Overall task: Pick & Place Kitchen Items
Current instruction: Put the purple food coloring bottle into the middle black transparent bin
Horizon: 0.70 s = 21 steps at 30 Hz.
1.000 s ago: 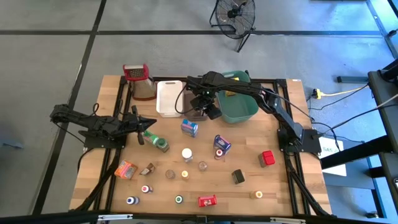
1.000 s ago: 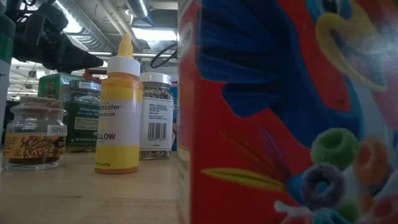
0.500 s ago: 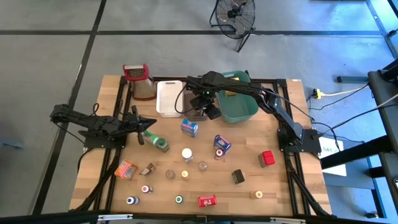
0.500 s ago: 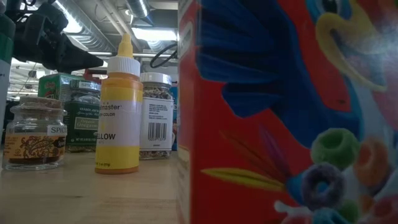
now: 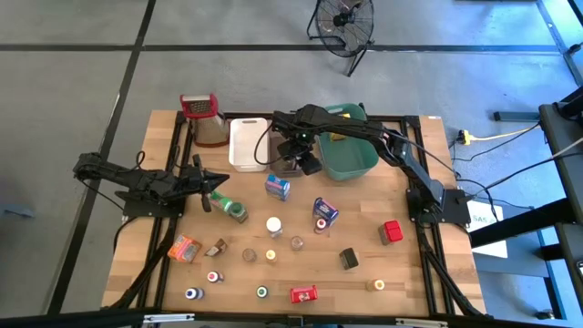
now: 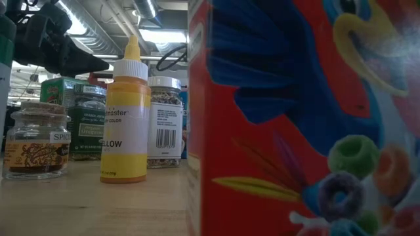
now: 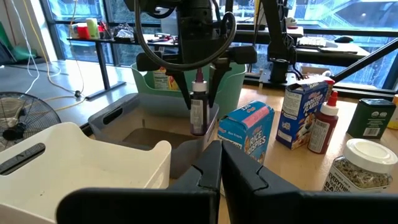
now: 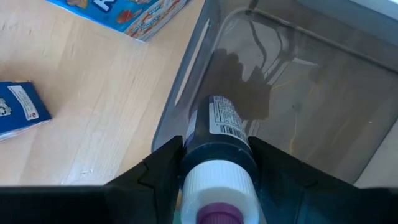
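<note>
My right gripper reaches over the grey bin between the white and teal bins. It is shut on a dark purple bottle with a white cap and purple tip. My left gripper waits shut and level at the table's left, touching nothing. Other kitchen items stand loose on the wooden table. Among them are a blue box, another blue box, a white-lidded jar and a red item. The low view shows a yellow bottle and a red cereal box close up. My right gripper pinches the bottle's upper body, just under the white cap, between its two fingers. The fingers come from above, pointing down. The bottle hangs upright below them, its lower end about level with the grey bin's rim, clear of the table.
The white bin stands left of the grey one and the teal bin right of it. A steel grater with a red handle stands at the far left. Small jars and packets dot the table's near half.
</note>
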Tool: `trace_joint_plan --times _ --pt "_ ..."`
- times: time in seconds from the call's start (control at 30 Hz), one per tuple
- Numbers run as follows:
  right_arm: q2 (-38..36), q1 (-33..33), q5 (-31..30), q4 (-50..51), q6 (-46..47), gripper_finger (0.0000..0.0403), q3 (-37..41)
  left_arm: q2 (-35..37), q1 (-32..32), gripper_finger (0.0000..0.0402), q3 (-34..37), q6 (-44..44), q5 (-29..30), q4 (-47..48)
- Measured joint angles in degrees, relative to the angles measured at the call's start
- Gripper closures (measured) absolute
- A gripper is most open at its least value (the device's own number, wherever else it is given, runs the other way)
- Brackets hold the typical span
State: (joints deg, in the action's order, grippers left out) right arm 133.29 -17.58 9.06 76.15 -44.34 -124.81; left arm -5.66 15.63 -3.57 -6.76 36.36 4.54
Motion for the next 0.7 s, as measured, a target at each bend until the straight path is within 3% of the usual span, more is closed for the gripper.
trace_joint_plan --times 0.2,0.5,0.7 --pt "0.0 0.0 0.0 1.37 0.88 0.0224 0.0 0.01 -0.01 0.0398 0.0 0.01 0.0 0.0" --pt "0.0 0.0 -0.06 0.19 2.67 0.0184 0.0 -0.01 0.01 0.0397 0.0 0.0 0.01 0.0" --pt "0.0 -0.09 -0.26 -0.75 3.27 0.0178 0.0 -0.01 0.01 0.0398 0.0 0.01 0.02 0.0"
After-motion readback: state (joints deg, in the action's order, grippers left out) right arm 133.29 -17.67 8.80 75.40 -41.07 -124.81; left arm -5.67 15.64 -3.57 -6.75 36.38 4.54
